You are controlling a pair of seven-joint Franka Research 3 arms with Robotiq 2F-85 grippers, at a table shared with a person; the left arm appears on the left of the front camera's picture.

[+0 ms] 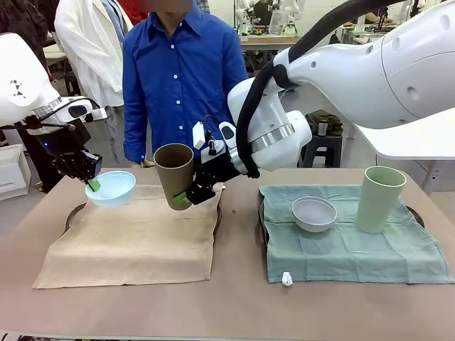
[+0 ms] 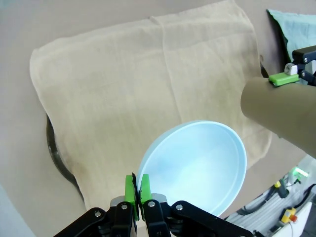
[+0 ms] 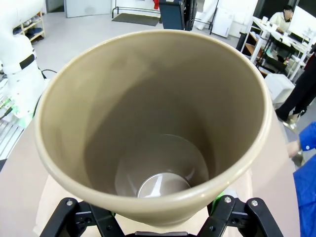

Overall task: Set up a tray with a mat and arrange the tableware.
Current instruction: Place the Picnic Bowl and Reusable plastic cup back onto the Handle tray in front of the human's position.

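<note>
My left gripper [image 1: 91, 182] is shut on the rim of the light blue bowl [image 1: 111, 188], which hangs above the far left corner of the beige mat [image 1: 135, 238]. The left wrist view shows its green pads [image 2: 131, 190] pinching the bowl [image 2: 197, 165] over the mat [image 2: 148, 84]. My right gripper [image 1: 186, 197] holds the lower part of the brown cup [image 1: 173, 170], slightly tilted above the mat's far right edge. In the right wrist view the cup [image 3: 158, 123] opens toward the camera, with nothing inside. A whitish-grey bowl [image 1: 314, 213] and a pale green cup [image 1: 381, 199] stand on the green mat [image 1: 355, 249].
A dark tray rim [image 1: 72, 217] shows under the beige mat. A small white object [image 1: 286, 279] lies near the green mat's front left corner. A person in a blue shirt [image 1: 181, 78] stands at the far side. Bare table runs along the front edge.
</note>
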